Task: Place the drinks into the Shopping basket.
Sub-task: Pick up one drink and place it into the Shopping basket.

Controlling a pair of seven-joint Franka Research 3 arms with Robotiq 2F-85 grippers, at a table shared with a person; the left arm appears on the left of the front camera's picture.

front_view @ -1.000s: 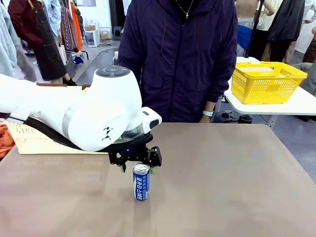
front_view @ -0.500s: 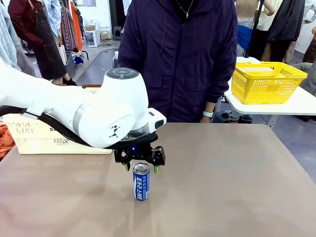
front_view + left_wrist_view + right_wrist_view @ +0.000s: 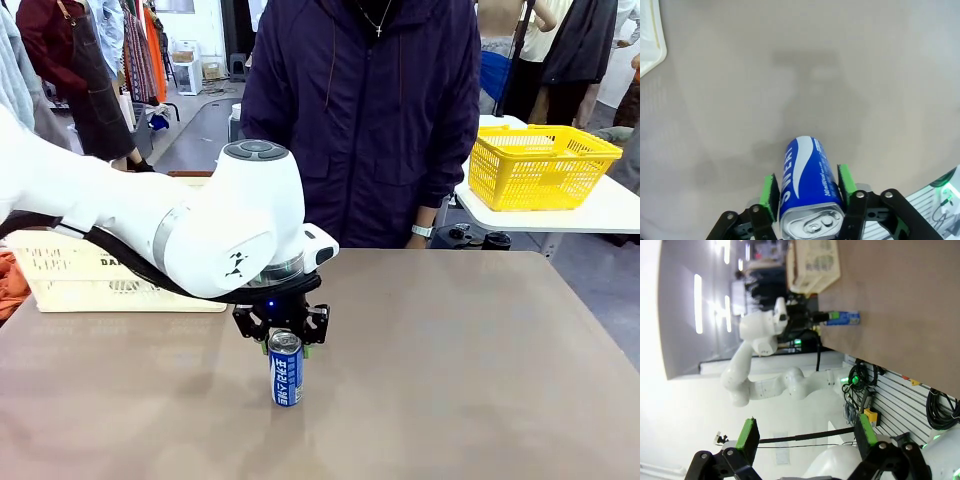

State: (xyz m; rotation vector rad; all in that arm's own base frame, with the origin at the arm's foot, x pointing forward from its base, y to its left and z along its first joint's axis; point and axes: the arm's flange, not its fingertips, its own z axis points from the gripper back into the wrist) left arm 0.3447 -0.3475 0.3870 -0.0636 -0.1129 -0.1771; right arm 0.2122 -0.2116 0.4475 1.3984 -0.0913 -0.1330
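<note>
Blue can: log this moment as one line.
left gripper: pads against blue can | can upright on table | right gripper: open

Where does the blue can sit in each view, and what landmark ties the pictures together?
Front view: blue can upright, lower centre, left gripper at its top.
Left wrist view: bottom centre, between the green pads.
Right wrist view: small, sideways, upper right.
Shared landmark: cream crate.
</note>
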